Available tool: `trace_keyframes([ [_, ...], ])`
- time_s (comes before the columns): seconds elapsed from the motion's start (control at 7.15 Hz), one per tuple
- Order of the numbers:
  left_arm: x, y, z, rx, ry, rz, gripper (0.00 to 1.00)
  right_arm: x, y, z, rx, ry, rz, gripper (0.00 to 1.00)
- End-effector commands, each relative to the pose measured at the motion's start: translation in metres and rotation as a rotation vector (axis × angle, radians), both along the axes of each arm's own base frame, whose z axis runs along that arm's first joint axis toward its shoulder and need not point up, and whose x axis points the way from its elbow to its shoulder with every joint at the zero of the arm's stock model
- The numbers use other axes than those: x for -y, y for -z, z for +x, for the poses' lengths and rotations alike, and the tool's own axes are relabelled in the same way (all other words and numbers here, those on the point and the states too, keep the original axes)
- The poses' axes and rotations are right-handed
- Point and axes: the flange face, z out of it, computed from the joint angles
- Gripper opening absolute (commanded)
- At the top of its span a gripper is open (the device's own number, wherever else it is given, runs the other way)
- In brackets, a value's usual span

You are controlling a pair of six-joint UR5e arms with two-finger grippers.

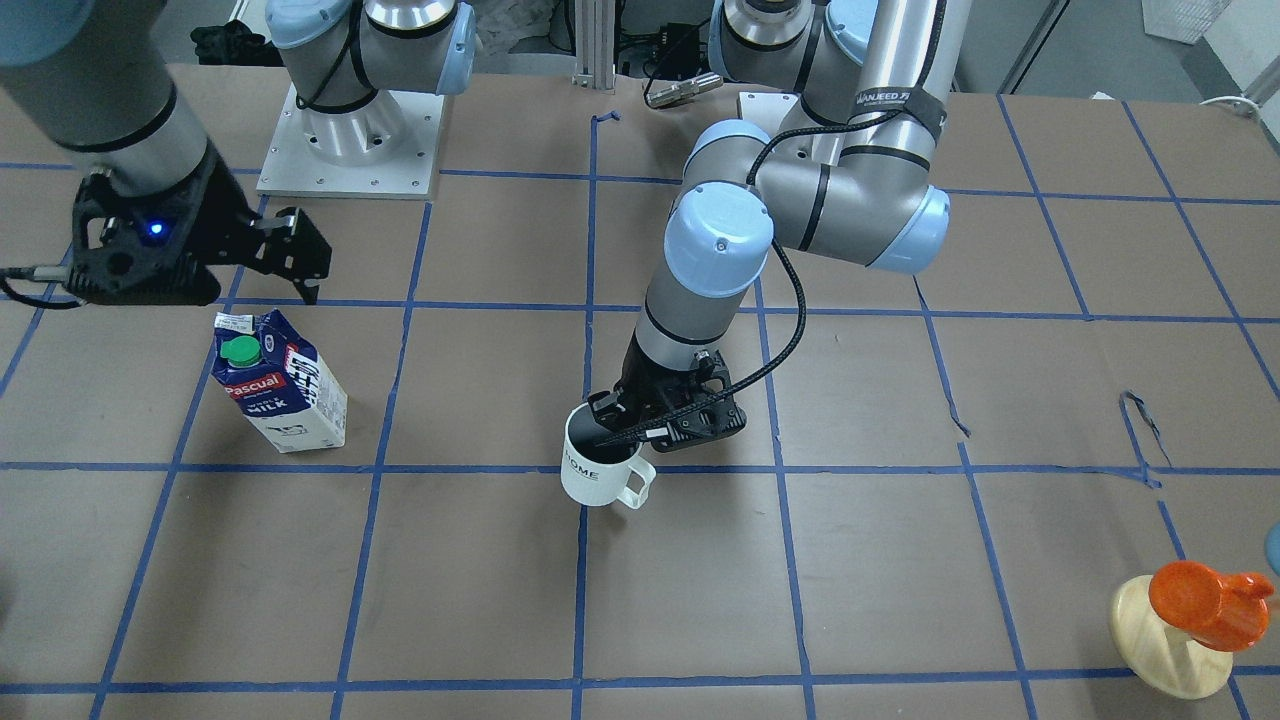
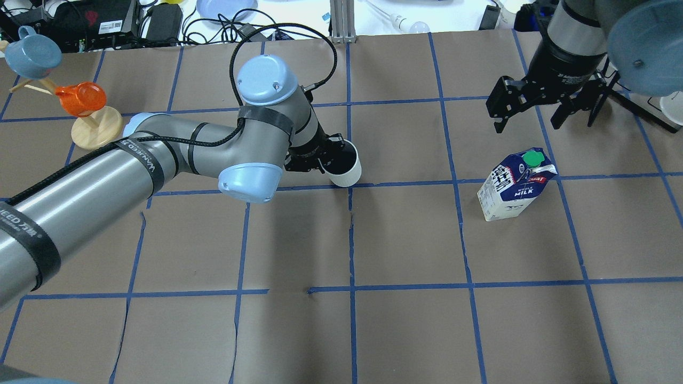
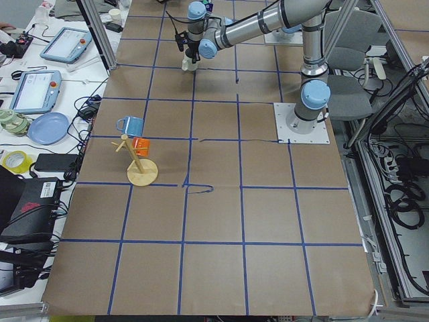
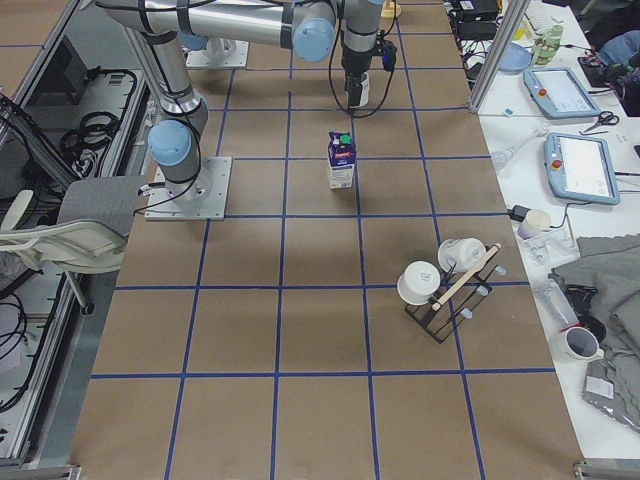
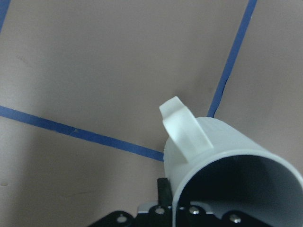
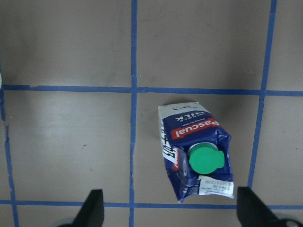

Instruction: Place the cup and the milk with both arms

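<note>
The white cup [image 1: 597, 470] with "HOME" lettering is near the table's middle, at a blue tape line. My left gripper [image 1: 612, 415] is shut on its rim, on the side near the handle, one finger inside. It also shows from overhead [image 2: 344, 165] and in the left wrist view [image 5: 222, 151], slightly tilted; I cannot tell whether it touches the table. The milk [image 1: 280, 385] stands upright, green cap up. My right gripper [image 2: 528, 125] is open and empty above and beside the carton [image 2: 515, 186], not touching it. The right wrist view shows the carton [image 6: 196, 151] below the spread fingers.
A round wooden stand [image 1: 1165, 640] carries an orange cup [image 2: 80, 98] and a blue cup [image 2: 34, 50] at the table's end on my left. A rack with white mugs [image 4: 445, 280] is at the other end. The arm bases [image 1: 350, 140] stand at the rear edge.
</note>
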Motion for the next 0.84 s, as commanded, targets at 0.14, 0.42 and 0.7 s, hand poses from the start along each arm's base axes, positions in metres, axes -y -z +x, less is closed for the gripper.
trace_keyframes([
  [0.14, -0.004, 0.012, -0.008, 0.005, 0.029, 0.006, 0.31, 0.020, 0.053, -0.021, 0.006, -0.017, 0.070, 1.00],
  [0.42, 0.005, -0.016, -0.003, -0.005, 0.029, -0.043, 0.67, 0.010, 0.098, -0.025, -0.038, -0.052, 0.101, 1.00],
  [0.7, 0.035, -0.077, 0.038, 0.012, 0.068, -0.085, 0.83, -0.001, 0.124, -0.025, -0.045, -0.068, 0.094, 1.00],
])
